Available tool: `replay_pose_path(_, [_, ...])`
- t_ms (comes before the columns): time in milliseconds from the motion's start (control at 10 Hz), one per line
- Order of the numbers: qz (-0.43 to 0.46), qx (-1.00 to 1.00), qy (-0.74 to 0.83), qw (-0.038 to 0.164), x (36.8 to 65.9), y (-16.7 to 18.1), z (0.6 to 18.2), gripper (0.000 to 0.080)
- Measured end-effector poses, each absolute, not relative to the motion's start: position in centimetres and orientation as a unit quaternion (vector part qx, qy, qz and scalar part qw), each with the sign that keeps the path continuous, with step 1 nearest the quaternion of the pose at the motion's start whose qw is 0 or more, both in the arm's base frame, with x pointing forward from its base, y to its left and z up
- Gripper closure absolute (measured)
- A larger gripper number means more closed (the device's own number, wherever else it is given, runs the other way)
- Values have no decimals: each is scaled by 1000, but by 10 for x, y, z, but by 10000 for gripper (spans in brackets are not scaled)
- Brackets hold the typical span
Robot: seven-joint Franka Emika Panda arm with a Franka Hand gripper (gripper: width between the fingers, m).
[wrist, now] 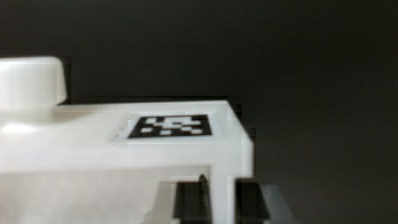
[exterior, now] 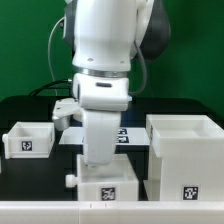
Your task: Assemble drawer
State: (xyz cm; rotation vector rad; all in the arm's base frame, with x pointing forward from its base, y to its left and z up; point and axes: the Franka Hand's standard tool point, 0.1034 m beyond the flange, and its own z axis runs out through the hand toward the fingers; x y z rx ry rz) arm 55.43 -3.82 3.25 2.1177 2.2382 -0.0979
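The front drawer tray sits at the near edge of the scene, directly under the arm, its tagged face turned to the exterior camera. In the wrist view its pale body fills the lower part of the picture, with 1 marker tag on the flat face and a blocky knob at 1 end. The gripper is at the tray's corner near the knob. Its 2 dark fingers stand close together with only a thin pale strip between them, so I read them as clamped on the tray's wall; the exterior view hides the fingertips behind the wrist. Whether the tray rests on the table or is slightly lifted, I cannot tell. The main risk is the off-centre hold: pinched at 1 corner, the tray can pivot in the pads under its own weight once carried, and the end away from the knob would sag. A tilted tray would then catch on the rim of the open drawer cabinet, which stands just beside it on the exterior view's right, and jam instead of sliding in. A sideways push could also shove the cabinet. The second drawer tray lies well apart on the exterior view's left, and the marker board lies behind the arm, both clear of trouble.
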Motion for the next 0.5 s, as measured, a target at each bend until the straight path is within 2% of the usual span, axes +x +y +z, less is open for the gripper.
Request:
replay_pose_path(200, [-28, 682, 730, 30, 555, -34, 38, 761])
replay_pose_path(500, [-31, 696, 717, 26, 552, -22, 29, 761])
